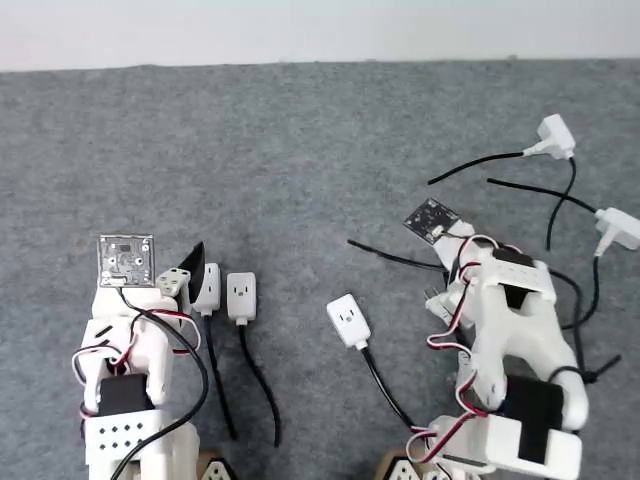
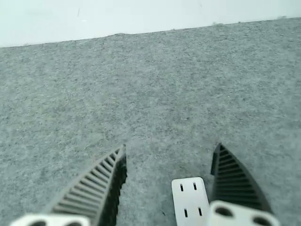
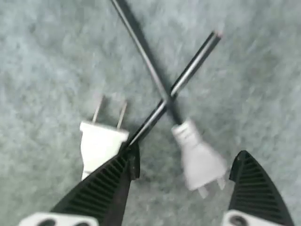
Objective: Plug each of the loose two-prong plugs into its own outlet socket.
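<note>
Three white outlet sockets lie on the grey carpet: one (image 1: 207,287) beside my left gripper (image 1: 192,268), a second (image 1: 241,296) just right of it, a third (image 1: 348,321) in the middle. In the left wrist view my left gripper (image 2: 170,148) is open, with a socket (image 2: 189,200) between its fingers, close to one finger. My right gripper (image 3: 188,153) is open low over two white two-prong plugs: one (image 3: 101,141) by one finger, the other (image 3: 200,162) between the fingers. Two more plugs (image 1: 553,137) (image 1: 618,228) lie at the far right.
Black cables (image 3: 141,47) cross each other just beyond the plugs under my right gripper. Further black cords (image 1: 475,165) trail across the carpet around the right arm (image 1: 500,300). Socket cords (image 1: 255,370) run toward the front edge. A pale wall (image 1: 320,30) borders the far side.
</note>
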You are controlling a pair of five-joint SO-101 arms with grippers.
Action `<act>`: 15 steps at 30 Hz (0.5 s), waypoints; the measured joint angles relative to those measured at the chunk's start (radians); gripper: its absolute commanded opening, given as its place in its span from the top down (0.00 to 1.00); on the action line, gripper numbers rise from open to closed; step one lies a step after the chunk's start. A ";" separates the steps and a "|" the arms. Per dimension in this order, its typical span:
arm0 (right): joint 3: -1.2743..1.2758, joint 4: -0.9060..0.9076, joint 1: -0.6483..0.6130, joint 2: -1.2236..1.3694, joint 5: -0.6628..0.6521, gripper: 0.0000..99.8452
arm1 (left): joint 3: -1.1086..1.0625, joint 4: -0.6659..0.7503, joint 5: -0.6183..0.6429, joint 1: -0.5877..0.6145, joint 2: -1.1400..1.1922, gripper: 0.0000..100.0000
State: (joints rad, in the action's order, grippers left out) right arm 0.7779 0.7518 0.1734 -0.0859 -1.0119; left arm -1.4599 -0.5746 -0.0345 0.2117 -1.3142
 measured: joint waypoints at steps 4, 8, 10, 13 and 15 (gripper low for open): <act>0.000 -0.063 -0.023 0.006 -0.003 0.70 | 0.000 0.000 0.000 0.000 0.000 0.72; 0.000 -0.080 -0.028 0.006 -0.003 0.74 | 0.000 0.000 0.000 0.000 0.000 0.72; 0.000 -0.080 -0.028 0.006 -0.003 0.82 | 0.000 0.000 0.000 0.000 0.000 0.72; 0.000 -0.091 -0.026 0.006 -0.029 0.92 | 0.000 0.000 0.000 0.000 0.000 0.72; 0.000 -0.095 -0.028 0.012 -0.057 0.91 | 0.000 0.000 0.000 0.000 0.000 0.72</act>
State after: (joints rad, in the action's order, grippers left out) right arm 0.7779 0.6567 0.1458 -0.0736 -1.0687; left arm -1.4599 -0.5746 -0.0345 0.2117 -1.3142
